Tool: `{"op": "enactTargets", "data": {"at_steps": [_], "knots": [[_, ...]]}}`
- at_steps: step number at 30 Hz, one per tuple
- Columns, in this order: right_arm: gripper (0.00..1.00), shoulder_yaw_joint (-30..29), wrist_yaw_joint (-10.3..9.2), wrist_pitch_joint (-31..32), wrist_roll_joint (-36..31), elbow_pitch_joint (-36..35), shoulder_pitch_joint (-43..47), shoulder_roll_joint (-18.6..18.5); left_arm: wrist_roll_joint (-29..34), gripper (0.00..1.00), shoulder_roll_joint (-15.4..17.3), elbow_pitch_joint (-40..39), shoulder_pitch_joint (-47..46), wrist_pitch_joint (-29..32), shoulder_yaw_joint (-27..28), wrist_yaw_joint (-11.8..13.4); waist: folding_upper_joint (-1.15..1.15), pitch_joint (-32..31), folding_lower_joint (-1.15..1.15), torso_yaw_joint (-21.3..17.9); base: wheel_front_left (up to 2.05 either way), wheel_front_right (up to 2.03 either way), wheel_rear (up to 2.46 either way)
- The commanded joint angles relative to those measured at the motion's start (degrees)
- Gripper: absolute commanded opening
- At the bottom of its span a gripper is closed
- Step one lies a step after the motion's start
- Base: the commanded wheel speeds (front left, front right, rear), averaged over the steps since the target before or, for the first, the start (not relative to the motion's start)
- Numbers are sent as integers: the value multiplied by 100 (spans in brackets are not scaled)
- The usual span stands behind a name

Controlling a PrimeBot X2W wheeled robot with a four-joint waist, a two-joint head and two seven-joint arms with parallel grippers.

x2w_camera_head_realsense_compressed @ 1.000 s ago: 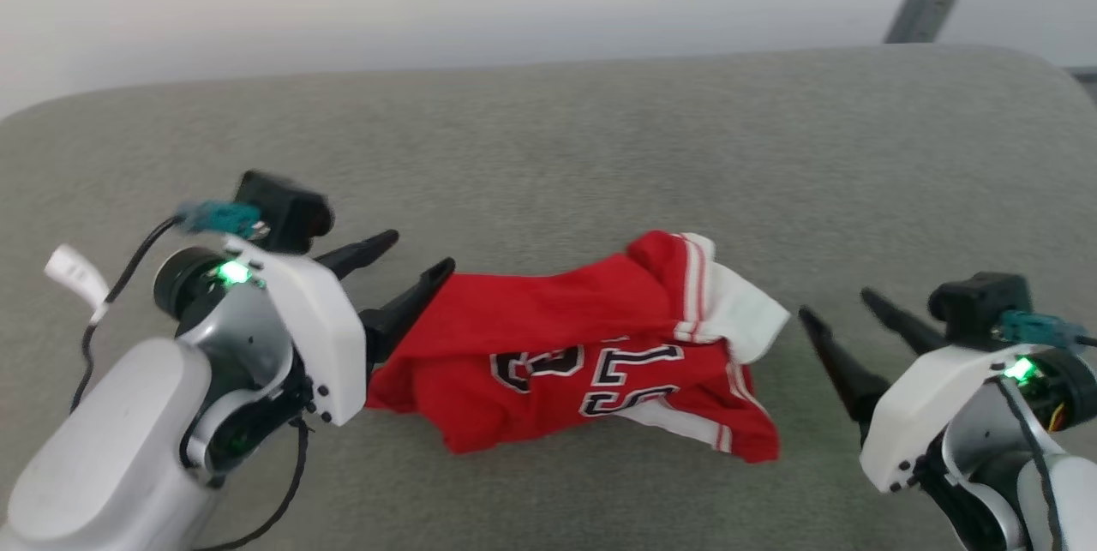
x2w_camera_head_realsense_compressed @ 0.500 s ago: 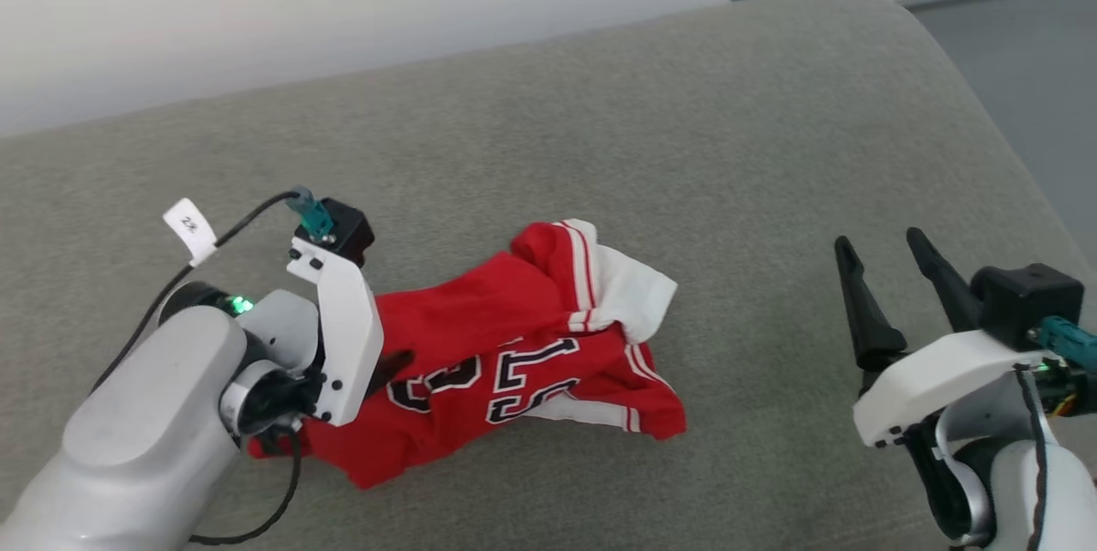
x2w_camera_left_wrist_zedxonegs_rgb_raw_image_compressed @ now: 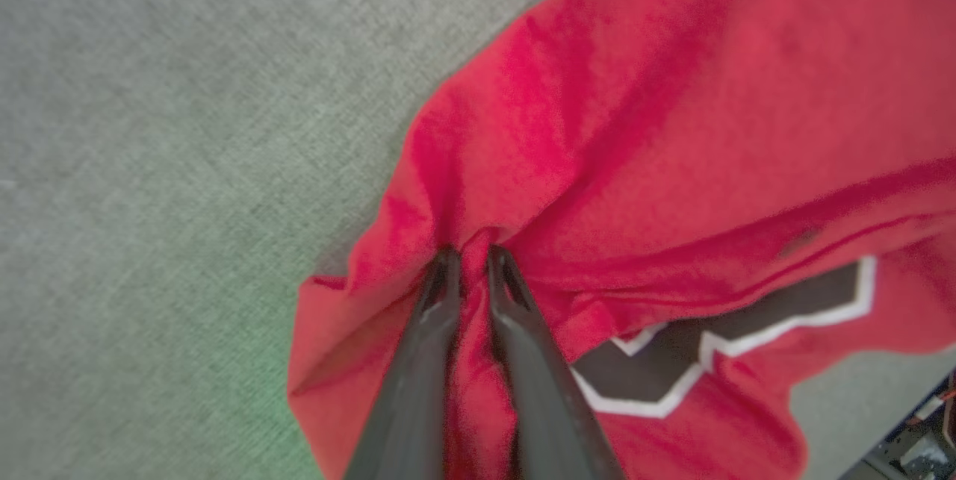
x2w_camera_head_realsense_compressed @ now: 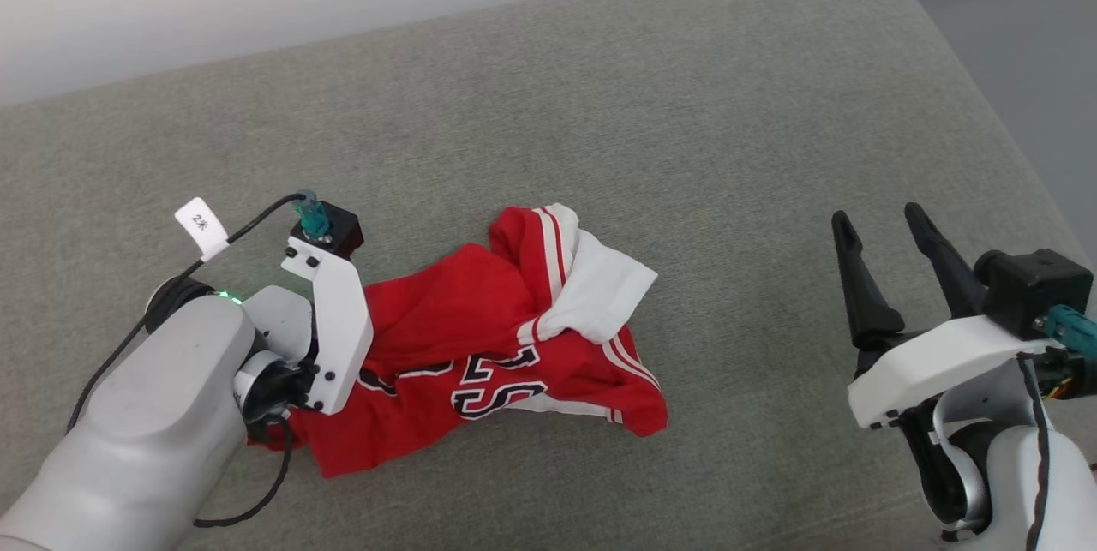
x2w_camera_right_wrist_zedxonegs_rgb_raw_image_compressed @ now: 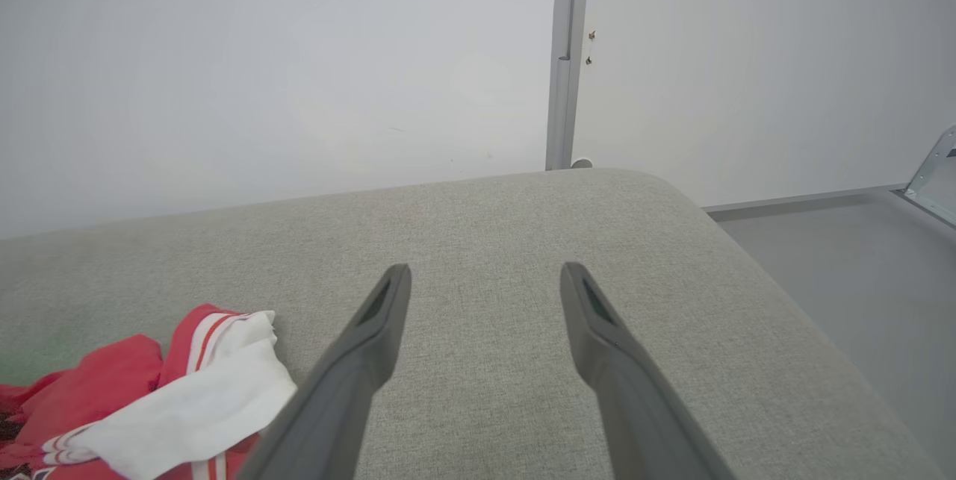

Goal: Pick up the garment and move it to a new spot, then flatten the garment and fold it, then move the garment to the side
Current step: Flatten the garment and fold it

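Garment was now clenched at its left edge by the left gripper, spread a second earlier; lifting could begin. Right gripper waited splayed, empty.

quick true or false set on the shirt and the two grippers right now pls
1. The left gripper is shut on a fold of the garment. True.
2. The right gripper holds the white sleeve. False: it is open and apart from the garment, above the grey cushion.
3. The garment lies flat and spread out. False: it is crumpled, with the white sleeve lying over the red fabric.
4. The garment rests on the grey cushion. True.
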Motion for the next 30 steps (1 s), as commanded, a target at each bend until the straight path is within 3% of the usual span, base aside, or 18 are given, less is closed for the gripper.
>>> {"op": "enactTargets", "data": {"at_steps": [1,10,19,23,24,25,30], "knots": [[100,-45,-2,-39,-16,-45,-33,36,-48,0,-69,194,163,-60,-89,-13,0,10,0,80,0,0,0],[100,-295,-2,47,-78,-138,34,41,-331,0,332,131,-193,-495,389,98,0,-84,0,478,0,0,0],[100,-362,-2,207,-99,-278,69,-2,-624,0,1218,-496,419,-377,821,730,0,-158,0,879,0,0,0],[100,-345,-2,246,-67,-291,38,-13,-811,0,1382,-724,789,-391,941,885,0,-143,0,986,0,0,0],[100,-333,-2,247,-64,-283,27,-19,-860,23,1400,-757,849,-397,970,915,0,-142,0,1003,0,0,0],[100,-327,-2,256,-62,-271,12,-26,-896,100,1412,-795,893,-394,984,934,0,-143,0,1014,0,0,0],[100,-295,-2,272,-67,-223,-23,-53,-909,100,1341,-1218,726,-188,930,963,0,-210,0,1033,0,0,0]]}}
